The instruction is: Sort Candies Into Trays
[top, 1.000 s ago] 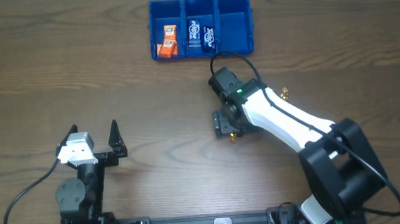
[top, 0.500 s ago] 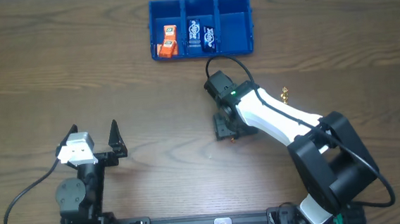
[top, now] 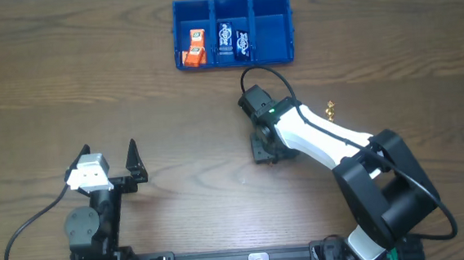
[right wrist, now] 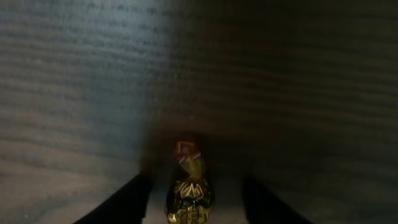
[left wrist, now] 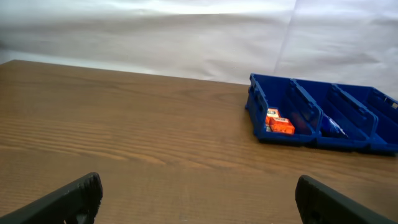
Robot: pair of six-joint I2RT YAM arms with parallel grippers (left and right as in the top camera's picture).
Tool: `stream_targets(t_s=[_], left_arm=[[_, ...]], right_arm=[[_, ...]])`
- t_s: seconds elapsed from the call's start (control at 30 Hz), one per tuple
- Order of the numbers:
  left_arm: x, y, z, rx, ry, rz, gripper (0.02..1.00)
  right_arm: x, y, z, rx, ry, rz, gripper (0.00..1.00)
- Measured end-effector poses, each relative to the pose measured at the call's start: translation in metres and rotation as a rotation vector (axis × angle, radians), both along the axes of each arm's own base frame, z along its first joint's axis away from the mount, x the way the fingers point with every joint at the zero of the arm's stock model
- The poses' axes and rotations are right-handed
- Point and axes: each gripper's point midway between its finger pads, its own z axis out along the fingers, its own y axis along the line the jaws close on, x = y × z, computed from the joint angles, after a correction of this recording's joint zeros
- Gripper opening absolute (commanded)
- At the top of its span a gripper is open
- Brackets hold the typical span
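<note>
A gold-wrapped candy point(right wrist: 188, 190) with a red tip lies on the wooden table. My right gripper point(right wrist: 198, 214) is low over it and open, one finger on each side with a gap to the wrapper. From above, the right gripper point(top: 265, 152) is at the table's middle, below the blue tray point(top: 289, 28). The tray has three compartments: orange candies point(top: 194, 49) in the left one, dark blue candies point(top: 233, 40) in the middle one, nothing in the right one. My left gripper point(top: 109, 151) stands open near its base, far from the candies.
Another small gold candy point(top: 329, 107) lies on the table just right of the right arm's white link. The left wrist view shows the blue tray point(left wrist: 283, 134) far off across bare wood, with the left gripper point(left wrist: 199, 208) low over the table.
The right arm shifted its gripper slightly to the left and settled around the gold candy. The left arm stayed still.
</note>
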Motion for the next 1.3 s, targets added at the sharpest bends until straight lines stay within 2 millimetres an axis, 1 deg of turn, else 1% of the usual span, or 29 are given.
stream_targets(t_s=[0.1,0.2,0.47,0.87,0.97,1.07,1.17,1.27,1.3], left_arm=[[0.000,0.000,0.000,0.000,0.000,0.000,0.998],[0.000,0.000,0.000,0.000,0.000,0.000,0.998],[0.000,0.000,0.000,0.000,0.000,0.000,0.998],[0.000,0.000,0.000,0.000,0.000,0.000,0.998],[0.000,0.000,0.000,0.000,0.000,0.000,0.998],[0.000,0.000,0.000,0.000,0.000,0.000,0.998],[0.000,0.000,0.000,0.000,0.000,0.000,0.998],[0.000,0.000,0.000,0.000,0.000,0.000,0.996],[0.000,0.000,0.000,0.000,0.000,0.000,0.998]], right_arm=[[0.002,0.001,0.000,0.004,-0.008,0.000,0.347],[0.004,0.002,0.000,0.009,-0.017,-0.002,0.268],[0.005,0.003,0.000,0.012,-0.020,-0.002,0.207],[0.007,0.004,0.001,0.016,-0.028,-0.001,0.189],[0.012,0.003,0.007,-0.001,-0.038,-0.004,0.187],[0.036,0.005,0.030,-0.014,-0.102,-0.016,0.180],[0.088,0.013,0.078,0.013,-0.274,-0.048,0.176],[0.155,0.018,0.151,0.055,-0.557,-0.099,0.176],[0.184,0.017,0.191,0.072,-0.712,-0.127,0.178]])
